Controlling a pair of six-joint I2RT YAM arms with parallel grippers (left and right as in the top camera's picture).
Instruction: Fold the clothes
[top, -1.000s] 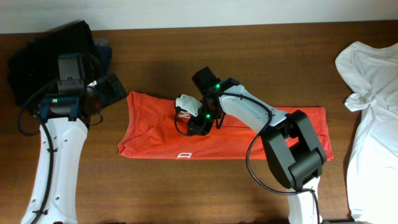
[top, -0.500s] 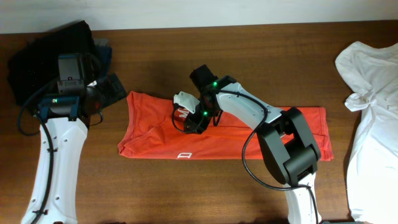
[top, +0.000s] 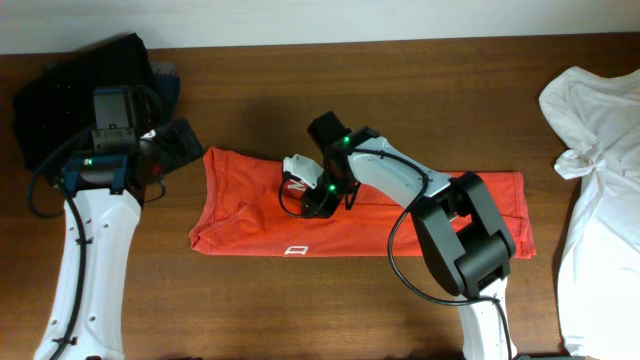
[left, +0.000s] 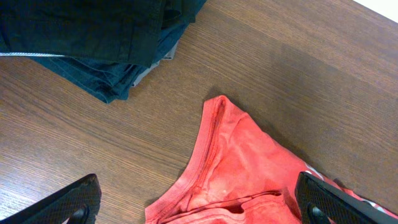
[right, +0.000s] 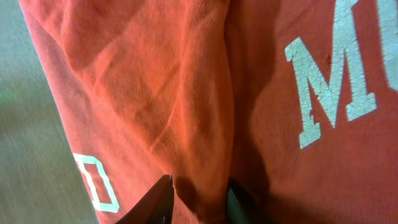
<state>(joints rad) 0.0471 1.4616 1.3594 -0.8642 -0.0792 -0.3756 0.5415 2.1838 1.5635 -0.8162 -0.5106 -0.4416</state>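
Note:
The clothes (top: 250, 215), a red-orange T-shirt, lie as a long flat band across the middle of the table. A small white logo (top: 296, 250) shows near the front edge. My right gripper (top: 296, 192) is down on the shirt's left half. In the right wrist view its jaws (right: 199, 199) are pinched on a raised ridge of the shirt's fabric (right: 155, 93), beside large white lettering (right: 329, 93). My left gripper (top: 175, 150) hovers open by the shirt's left end. In the left wrist view its fingers (left: 199, 202) straddle the shirt's corner (left: 242, 168) without touching it.
A pile of black and navy garments (top: 80, 80) sits at the back left corner, just behind the left gripper, and shows in the left wrist view (left: 93, 37). A white shirt (top: 600, 150) lies crumpled along the right edge of the table.
The right gripper's jaws have drawn together on a fold of the shirt, and its wrist has lowered slightly. The left arm has not moved.

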